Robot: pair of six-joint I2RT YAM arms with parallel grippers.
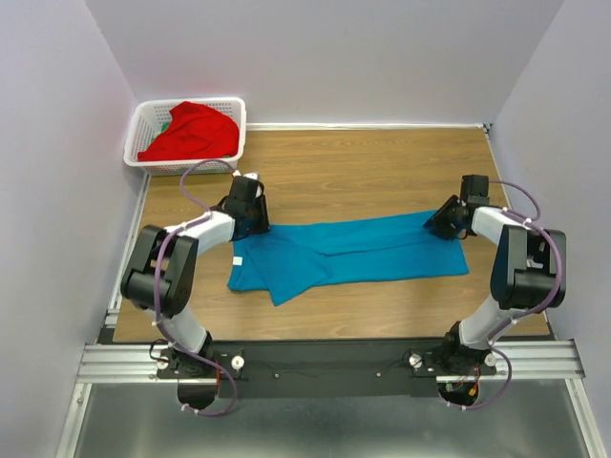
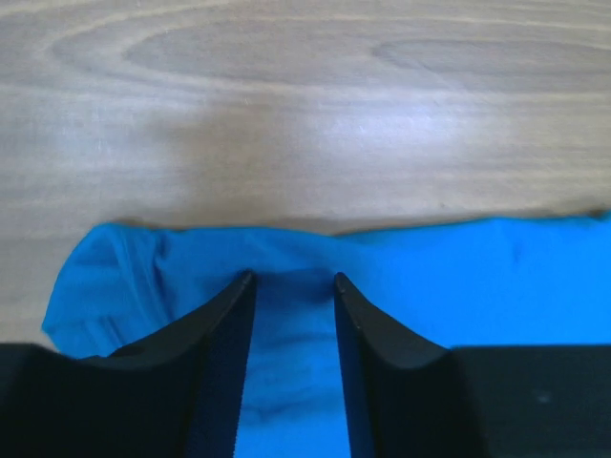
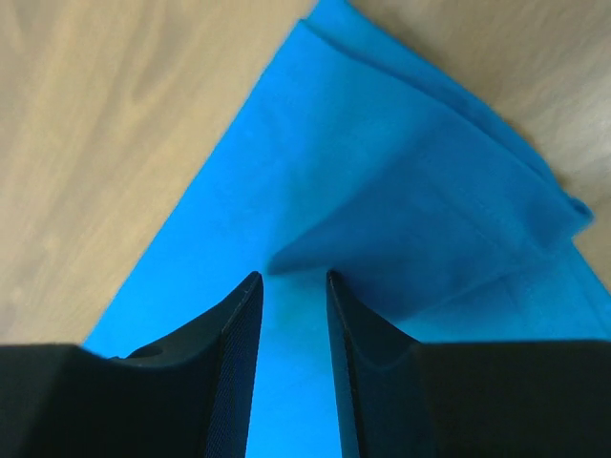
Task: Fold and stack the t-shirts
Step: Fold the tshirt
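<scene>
The teal-blue t-shirt (image 1: 353, 250) lies on the wooden table as a long folded band running left to right. My left gripper (image 1: 250, 221) is at its far left end. In the left wrist view its jaws (image 2: 293, 277) stand apart, pressed down over wrinkled teal cloth (image 2: 458, 277) near the shirt's far edge. My right gripper (image 1: 441, 225) is at the shirt's far right corner. Its jaws (image 3: 291, 277) are also apart, over flat cloth, with a folded-over flap (image 3: 410, 191) just ahead of the tips. The bright red t-shirt (image 1: 191, 132) sits crumpled in the basket.
The white lattice basket (image 1: 143, 119) stands at the table's far left corner, against the wall. Bare wood (image 1: 363, 172) stretches beyond the shirt to the back wall. Walls close in on both sides, and the table's near edge (image 1: 334, 336) lies just below the shirt.
</scene>
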